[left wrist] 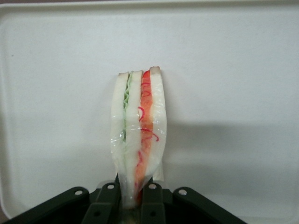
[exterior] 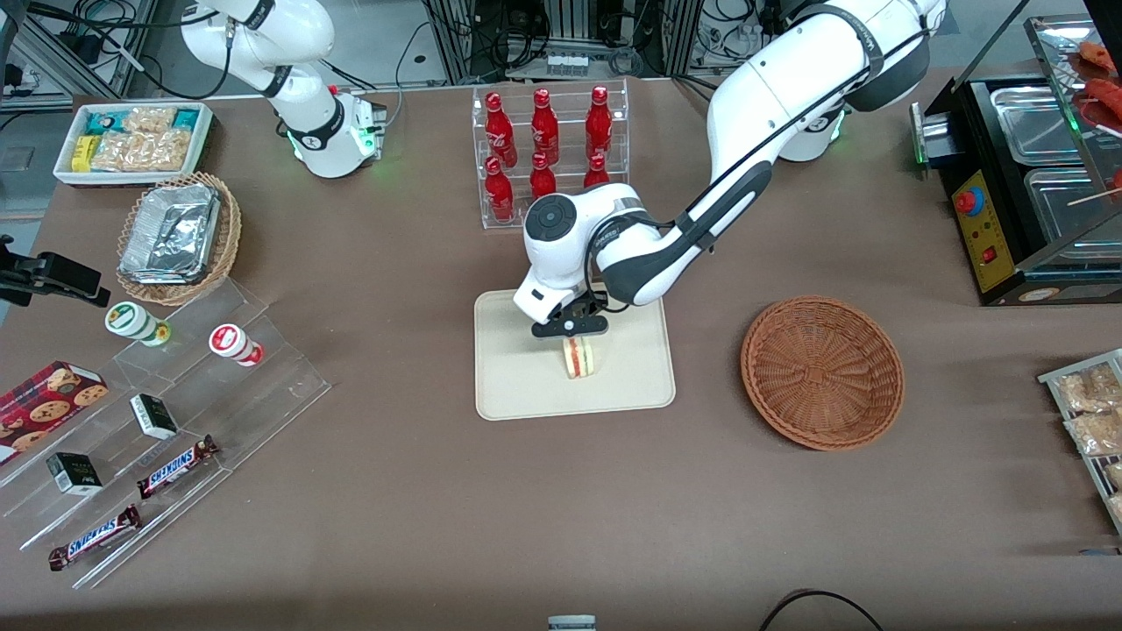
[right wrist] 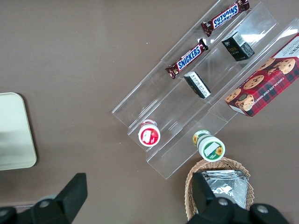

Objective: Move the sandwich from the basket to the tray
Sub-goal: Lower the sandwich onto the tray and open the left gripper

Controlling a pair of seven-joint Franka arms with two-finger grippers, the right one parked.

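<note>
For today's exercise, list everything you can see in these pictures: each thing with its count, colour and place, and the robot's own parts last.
sandwich: 1, white with red and green filling, held above the tray.
tray: 1, cream, mid-table.
basket: 1, reddish-brown, toward the working arm's end.
foil-lined basket: 1, tan, toward the parked arm's end.
soda bottles: 6, red, in a clear rack.
Snickers bars: 2, brown, on clear steps.
cookie box: 1, red.
snack bin: 1, white.
hand: 1, black, shut on the sandwich above the tray.

Bare tray [exterior: 526, 386] around pincer [exterior: 571, 336]
</note>
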